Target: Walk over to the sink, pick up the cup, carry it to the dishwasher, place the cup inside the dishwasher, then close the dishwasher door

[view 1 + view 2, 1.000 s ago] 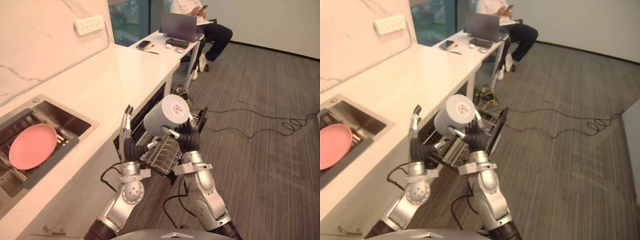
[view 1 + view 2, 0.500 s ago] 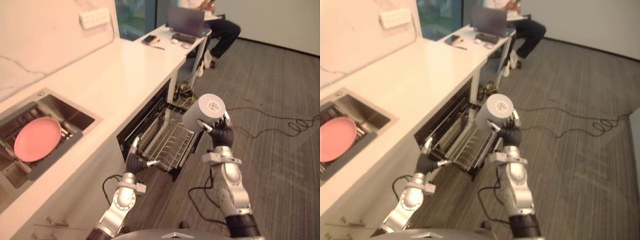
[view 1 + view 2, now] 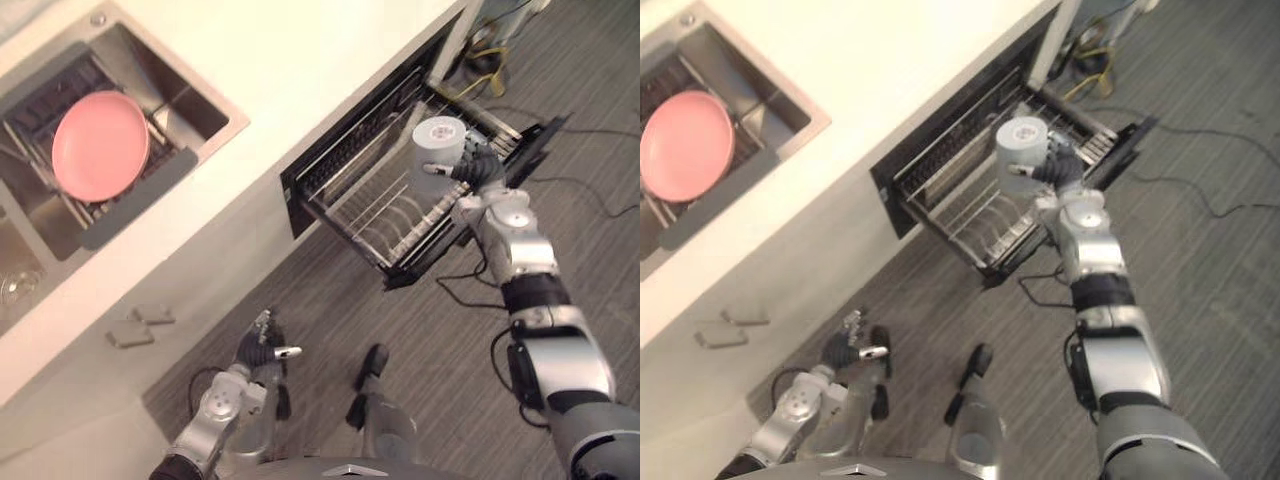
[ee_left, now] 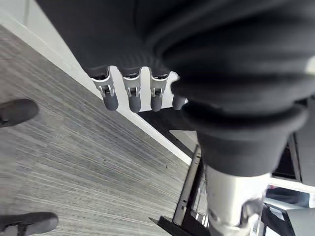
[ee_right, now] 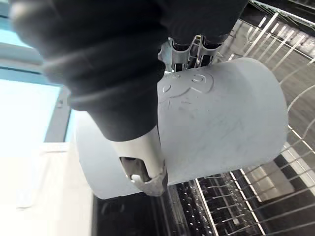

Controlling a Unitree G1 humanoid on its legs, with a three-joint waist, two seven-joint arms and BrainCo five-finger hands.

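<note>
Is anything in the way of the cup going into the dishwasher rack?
Nothing I can see. The right hand holds the cup above the pulled-out rack, bottom up. The wires under the cup carry no other dishes, so it looks free to go straight down.

1. A kitchen, seen from above, along a long white countertop (image 3: 300, 50).
2. A steel sink (image 3: 232, 122) is set into the counter. A pink plate (image 3: 100, 145) rests on a dark draining rack (image 3: 130, 205) inside it.
3. A built-in dishwasher (image 3: 338, 162) sits under the counter, with its door open and its wire rack (image 3: 390, 215) pulled out.
4. Pale cabinet fronts below carry small metal handles (image 3: 140, 322).
5. The floor (image 3: 400, 330) is grey and streaked. Loose cables (image 3: 1085, 65) lie near the counter's end.
</note>
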